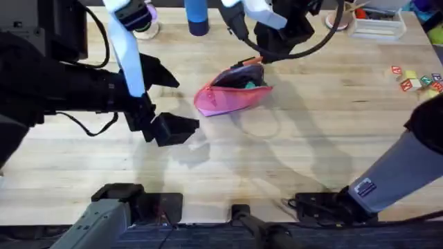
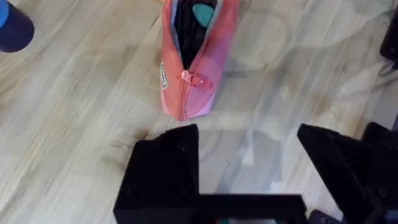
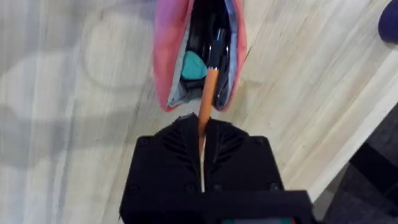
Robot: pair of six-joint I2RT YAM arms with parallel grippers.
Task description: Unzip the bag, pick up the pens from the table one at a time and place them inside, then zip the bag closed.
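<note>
The pink bag (image 1: 225, 100) lies mid-table with its zipper open; its pull tab (image 2: 199, 79) hangs near the closed end. My right gripper (image 3: 202, 146) is shut on the orange pen (image 3: 208, 93), whose black tip pokes into the bag's (image 3: 166, 56) open mouth. Something teal (image 3: 193, 65) and glossy dark shapes sit inside; I cannot tell whether a black pen is among them. In the overhead view the right gripper (image 1: 252, 62) hovers at the bag's far end. My left gripper (image 2: 249, 155) stands open and holds nothing, a short way from the bag's (image 2: 208, 59) closed end, well above the table (image 1: 311, 152).
A blue cylinder (image 1: 197, 17) stands at the back, also seen as a blue cylinder (image 2: 11, 26) from the left wrist. A white tray (image 1: 377, 26) sits at the back right, with coloured toy blocks (image 1: 419, 79) at the right edge.
</note>
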